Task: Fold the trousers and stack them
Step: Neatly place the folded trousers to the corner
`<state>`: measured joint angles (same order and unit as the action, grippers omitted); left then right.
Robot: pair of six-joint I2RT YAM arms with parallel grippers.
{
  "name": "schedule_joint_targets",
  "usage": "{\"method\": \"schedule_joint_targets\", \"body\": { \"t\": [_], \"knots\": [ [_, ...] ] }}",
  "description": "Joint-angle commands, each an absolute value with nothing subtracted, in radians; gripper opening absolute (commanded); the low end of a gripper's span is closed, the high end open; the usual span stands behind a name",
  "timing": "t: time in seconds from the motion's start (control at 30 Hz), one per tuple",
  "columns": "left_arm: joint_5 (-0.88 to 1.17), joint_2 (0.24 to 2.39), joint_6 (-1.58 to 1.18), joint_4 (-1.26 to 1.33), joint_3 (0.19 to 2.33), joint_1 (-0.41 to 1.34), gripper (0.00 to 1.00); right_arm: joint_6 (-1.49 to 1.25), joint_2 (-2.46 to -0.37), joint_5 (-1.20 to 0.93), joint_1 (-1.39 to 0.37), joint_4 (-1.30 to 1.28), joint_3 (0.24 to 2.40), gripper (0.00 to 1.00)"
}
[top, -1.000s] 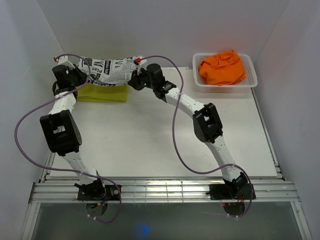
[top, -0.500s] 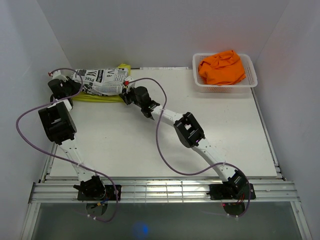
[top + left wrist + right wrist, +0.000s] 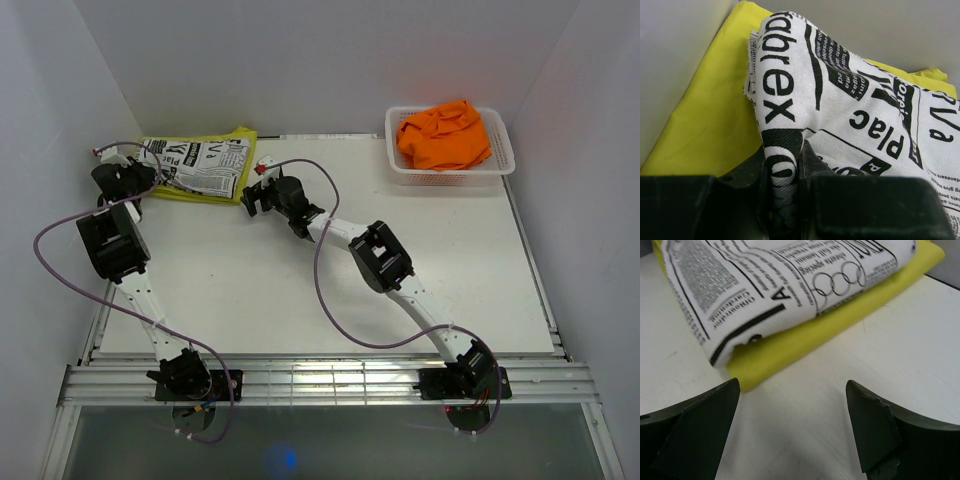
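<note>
The newspaper-print trousers lie folded on top of the folded yellow trousers at the table's far left. My left gripper is at their left edge, shut on a fold of the printed cloth, with yellow cloth beneath. My right gripper stands open just off the pile's right corner, low over the table, with nothing between its fingers. In its view the printed trousers and yellow trousers lie ahead. The orange trousers sit bunched in the basket.
A white lattice basket stands at the far right corner of the white table. White walls close in the back and both sides. Purple cables loop from both arms over the table's left and middle.
Both arms lowered the printed trousers onto the yellow pair and shifted left. The right gripper opened and let go of the cloth; the left still grips it.
</note>
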<state>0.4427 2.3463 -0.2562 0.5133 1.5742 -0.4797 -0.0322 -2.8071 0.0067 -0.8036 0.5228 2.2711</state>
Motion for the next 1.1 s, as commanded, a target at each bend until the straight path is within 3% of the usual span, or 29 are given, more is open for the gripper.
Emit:
{"method": "schedule_joint_targets", "body": {
  "t": [0.0,0.03,0.1,0.13,0.23,0.27,0.37,0.6,0.77,0.87,1.07],
  "knots": [
    [0.356,2.339,-0.247,0.531,1.6,-0.515,0.3,-0.052,-2.651,0.04,-0.772,0.532,2.211,0.94],
    [0.363,2.335,-0.258,0.516,1.603,-0.515,0.41,-0.058,-2.629,0.035,-0.766,0.519,2.18,0.94],
    [0.403,2.313,-0.261,0.471,1.6,-0.515,0.53,-0.077,-2.573,0.031,-0.752,0.468,2.154,0.95],
    [0.413,2.301,-0.267,0.457,1.595,-0.515,0.67,-0.099,-2.551,0.025,-0.735,0.448,2.128,0.96],
    [0.439,2.264,-0.279,0.349,1.601,-0.515,0.96,-0.121,-2.447,-0.015,-0.707,0.375,2.074,1.0],
    [0.434,2.254,-0.281,0.275,1.608,-0.515,0.98,-0.123,-2.425,-0.026,-0.7,0.353,2.063,0.96],
    [0.437,2.182,-0.259,0.2,1.589,-0.515,0.98,-0.144,-2.337,-0.075,-0.663,0.281,2.005,0.91],
    [0.264,2.002,-0.074,-0.184,1.607,-0.515,0.98,-0.179,-2.142,-0.244,-0.56,0.163,1.854,0.9],
    [0.349,1.899,0.149,-0.253,1.617,-0.517,0.98,-0.17,-2.014,-0.353,-0.503,0.107,1.74,0.9],
    [0.475,1.949,0.149,-0.279,1.76,-0.515,0.92,-0.17,-1.95,-0.411,-0.471,0.089,1.66,0.9],
    [0.569,2.294,0.011,-0.271,2.101,-0.488,0.73,-0.158,-1.862,-0.439,-0.446,0.058,1.531,0.9]
  ]
}}
